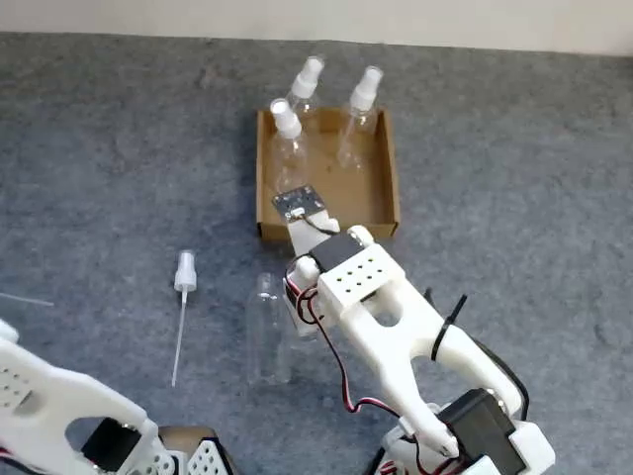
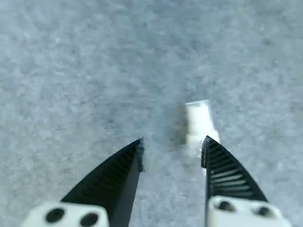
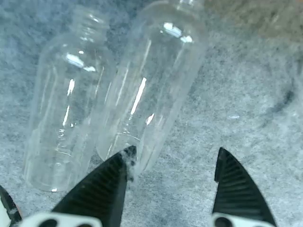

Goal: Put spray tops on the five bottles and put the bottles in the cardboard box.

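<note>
Three clear bottles with white spray tops (image 1: pixel 287 139) lie in the cardboard box (image 1: pixel 391 173). Two topless clear bottles lie side by side on the carpet in front of the box: one (image 1: pixel 267 332) (image 3: pixel 66 109) in the open, the other (image 3: pixel 151 80) partly under my right arm (image 1: pixel 361 277). My right gripper (image 3: pixel 175 156) is open just above the second bottle's base, with one fingertip (image 3: pixel 125 158) at its edge. A loose spray top (image 1: pixel 184 272) (image 2: pixel 199 125) lies to the left, its thin tube trailing toward me. My left gripper (image 2: pixel 173 144) is open close over another spray top's head.
The table is covered in grey carpet (image 1: pixel 514 148). The left arm's white body (image 1: pixel 59 406) sits at the near left corner. A thin white tube (image 1: pixel 25 299) lies at the far left edge. Open carpet lies left and right of the box.
</note>
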Motion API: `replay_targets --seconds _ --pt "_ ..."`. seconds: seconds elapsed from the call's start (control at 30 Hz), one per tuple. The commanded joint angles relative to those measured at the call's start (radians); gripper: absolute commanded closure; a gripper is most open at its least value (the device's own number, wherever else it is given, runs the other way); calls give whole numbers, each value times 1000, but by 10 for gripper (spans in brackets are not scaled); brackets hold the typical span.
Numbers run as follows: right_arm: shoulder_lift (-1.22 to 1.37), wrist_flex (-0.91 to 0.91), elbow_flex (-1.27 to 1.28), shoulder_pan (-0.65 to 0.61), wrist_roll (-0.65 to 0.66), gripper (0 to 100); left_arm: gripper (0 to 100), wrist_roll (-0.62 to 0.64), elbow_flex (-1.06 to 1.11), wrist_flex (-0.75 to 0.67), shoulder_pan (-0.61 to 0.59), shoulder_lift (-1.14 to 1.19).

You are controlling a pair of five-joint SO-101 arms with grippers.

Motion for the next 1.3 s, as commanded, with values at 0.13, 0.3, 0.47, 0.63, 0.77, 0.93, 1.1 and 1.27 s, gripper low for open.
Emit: replay_targets --seconds 0.13,0.3,0.47,0.63,0.77,0.93,1.1,1.27 --pt "-7 -10 -2 13 -6 778 832 52 -2 -120 97 176" --pt "-7 -10 -2 13 -6 778 844 52 -4 -121 94 202" --pt "-7 -10 -2 13 -6 778 971 29 -4 -112 114 197" --pt "-7 -1 -2 22 60 778 997 -186 -2 -40 246 197" --pt "-7 -1 -1 85 83 778 997 -376 5 23 361 180" --pt "-7 -2 -1 125 84 778 997 -621 42 92 449 114" --pt "-7 -7 -1 125 84 778 995 -864 170 75 449 42" --pt "-7 -7 -1 125 84 778 909 -907 240 25 407 5"
